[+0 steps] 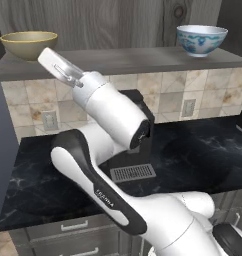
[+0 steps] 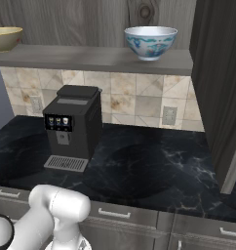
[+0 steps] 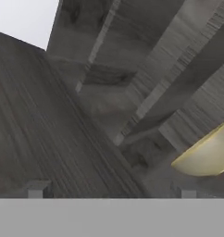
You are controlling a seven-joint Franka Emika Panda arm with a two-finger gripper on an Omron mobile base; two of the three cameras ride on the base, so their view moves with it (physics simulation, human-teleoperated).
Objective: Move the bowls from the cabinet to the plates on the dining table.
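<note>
A: Wide open at the jaws, as far as can be seen, with nothing between them. Only the two light grey fingertips (image 3: 37, 190) at the bottom of the hand view, and wood grain beyond.

B: So no grip at all on the gripper (image 3: 111, 190)?

A: None. Pointed up and into the cabinet (image 1: 118, 22), toward the tan bowl (image 3: 204, 155), off to the right side of that view and apart from the fingers.

B: How near to the bowl?

A: Hard to say from such a tilted view; probably near, but not touching. From the left base camera, raised just beside the same tan bowl (image 1: 29, 44), at the level of the shelf (image 1: 143, 60).

B: And the second one?

A: Standing upright on the same shelf, well apart to the right: the white bowl with blue pattern (image 1: 201, 40). Untouched, by the look of it.

B: Below the shelf?

A: A tiled wall, then a black marble worktop (image 2: 154, 166) with a coffee machine (image 2: 73, 124) on it. Not part of the job.

B: Then how far along, in total?

A: At the very beginning, judging from this. Nothing taken out, nothing delivered. Both bowls sitting in the cabinet.

B: What remains?

A: Nearly everything. First, to close on the tan bowl and lift out without knocking the shelf edge. Then to carry over to the dining table and set down on one of the plates. After that, to come back and do the same with the white bowl.
</note>
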